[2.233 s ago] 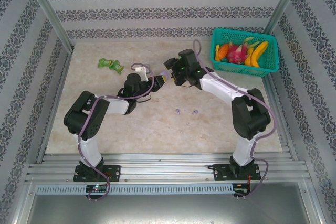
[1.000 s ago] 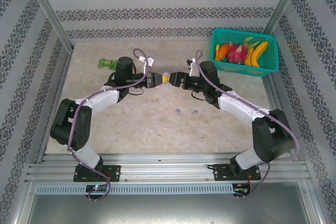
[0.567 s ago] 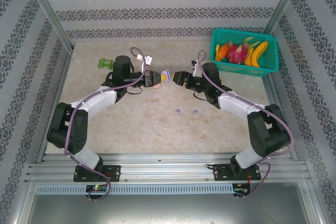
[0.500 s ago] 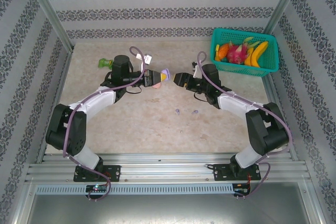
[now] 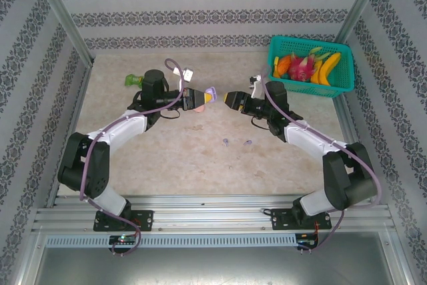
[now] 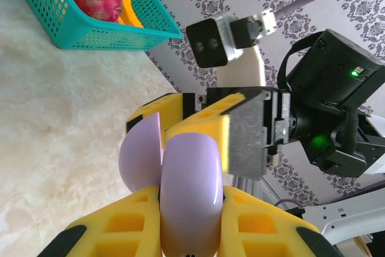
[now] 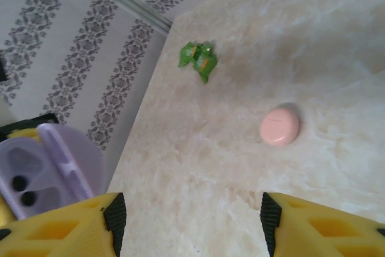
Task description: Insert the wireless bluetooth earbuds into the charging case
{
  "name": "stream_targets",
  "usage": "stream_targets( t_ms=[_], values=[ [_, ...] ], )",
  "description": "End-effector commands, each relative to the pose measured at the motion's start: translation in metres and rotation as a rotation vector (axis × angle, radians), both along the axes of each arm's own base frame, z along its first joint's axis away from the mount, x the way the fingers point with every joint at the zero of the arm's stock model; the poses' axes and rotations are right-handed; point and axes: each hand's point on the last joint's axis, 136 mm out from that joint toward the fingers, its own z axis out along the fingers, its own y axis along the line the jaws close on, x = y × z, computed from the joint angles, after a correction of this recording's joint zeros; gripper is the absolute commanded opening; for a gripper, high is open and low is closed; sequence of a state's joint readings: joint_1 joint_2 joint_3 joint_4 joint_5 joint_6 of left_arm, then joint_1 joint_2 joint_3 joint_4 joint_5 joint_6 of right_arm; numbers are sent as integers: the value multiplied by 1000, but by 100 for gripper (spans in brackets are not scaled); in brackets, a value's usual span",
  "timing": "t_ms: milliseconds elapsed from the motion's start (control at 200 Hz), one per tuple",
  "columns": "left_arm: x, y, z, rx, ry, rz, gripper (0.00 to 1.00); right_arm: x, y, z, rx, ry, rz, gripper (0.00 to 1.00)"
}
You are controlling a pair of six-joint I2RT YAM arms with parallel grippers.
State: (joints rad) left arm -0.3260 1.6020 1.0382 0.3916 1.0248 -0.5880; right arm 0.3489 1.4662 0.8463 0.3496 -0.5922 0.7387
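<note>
My left gripper is shut on the lilac charging case and holds it above the table. The case is clamped between my yellow fingers, with its lid hinged open. In the right wrist view the open case shows two dark wells. My right gripper faces it a short way to the right, and its fingers stand just beyond the case. That gripper is open with nothing between its fingers. Two tiny lilac earbuds lie on the table nearer the arms.
A closed pink round case lies on the table below the left gripper. A green toy sits at the back left. A teal basket of fruit stands at the back right. Patterned walls enclose the table.
My right gripper has pulled back to the right, away from the case it was touching, and its jaws have narrowed a little. The left gripper still holds the case, lid open.
</note>
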Motion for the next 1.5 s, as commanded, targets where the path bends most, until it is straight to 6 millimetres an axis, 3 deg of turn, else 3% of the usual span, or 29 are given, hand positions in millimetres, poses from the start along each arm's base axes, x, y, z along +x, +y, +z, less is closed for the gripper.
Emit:
stream_targets(
  t_ms=[0,240,654,829,1149,1389,1494],
  values=[
    [0,-6,11,-34,-31,-39,0,-7,8,22,24,-76,85,60],
    [0,-11,11,-37,-25,-50,0,-5,17,32,39,-93,121,56],
    [1,-15,14,-38,-27,-57,0,-3,37,24,36,-73,164,50],
    [-1,-15,15,-40,-27,-61,0,-1,37,19,29,-64,157,47],
    [-5,-18,12,-37,-21,-74,0,12,38,28,30,-72,133,41],
    [-6,-17,13,-36,-23,-71,2,13,41,32,39,-76,144,29],
    [-5,-18,13,-35,-22,-70,8,11,41,33,41,-78,148,23]
  ],
)
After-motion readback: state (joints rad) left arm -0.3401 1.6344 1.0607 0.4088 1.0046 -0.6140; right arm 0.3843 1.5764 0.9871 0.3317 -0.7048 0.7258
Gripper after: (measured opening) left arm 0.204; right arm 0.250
